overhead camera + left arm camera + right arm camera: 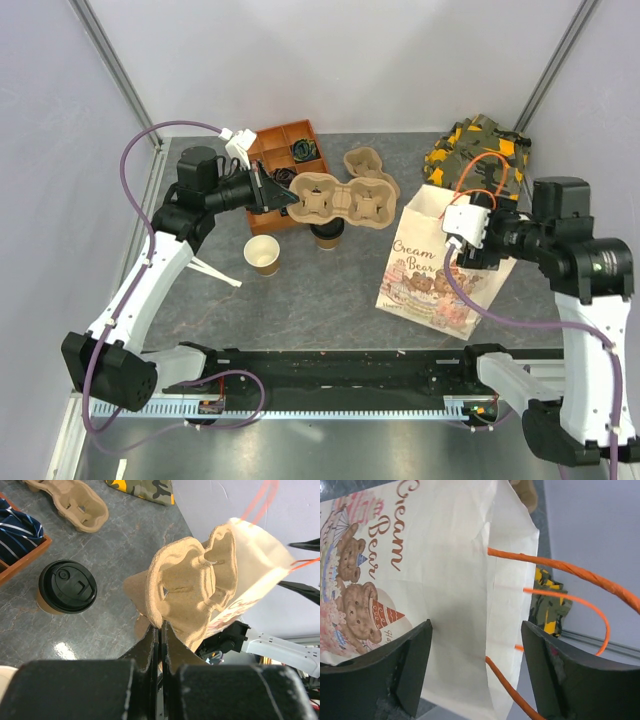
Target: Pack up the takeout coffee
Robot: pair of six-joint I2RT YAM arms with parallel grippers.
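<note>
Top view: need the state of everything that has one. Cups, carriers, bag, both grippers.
takeout coffee: lid on, upright, not packed yet
lidless cup: no lid, upright
held carrier: lifted, pinched at its edge, pockets empty
second carrier: lying flat, pockets empty
paper bag: standing, its edge between the right fingers
left gripper: shut on the held carrier
right gripper: open, straddling the paper bag

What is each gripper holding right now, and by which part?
Left gripper pinches the pulp cup carrier by its near rim. Right gripper is open, straddling the paper bag, gripping nothing.
</note>
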